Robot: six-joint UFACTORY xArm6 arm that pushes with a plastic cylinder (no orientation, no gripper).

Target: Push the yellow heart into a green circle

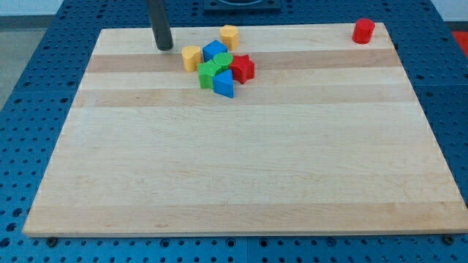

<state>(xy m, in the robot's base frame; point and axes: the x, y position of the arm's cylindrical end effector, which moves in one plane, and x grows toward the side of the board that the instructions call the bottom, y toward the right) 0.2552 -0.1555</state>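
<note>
My tip [164, 47] rests on the board near the view's top left. A yellow block [191, 57], which looks like the heart, lies just right of and slightly below the tip, with a small gap between them. A second yellow block [230, 35] sits further right near the top edge; its shape is unclear. A rounded green block [223, 61], likely the circle, sits in a tight cluster right of the first yellow block, and I cannot tell whether they touch. A green star-like block [209, 73] lies just below and left of it.
The cluster also holds a blue block [213, 50] at its top, a red star-like block [243, 68] on its right and a blue block [224, 84] at its bottom. A red cylinder [363, 31] stands at the board's [248, 168] top right corner.
</note>
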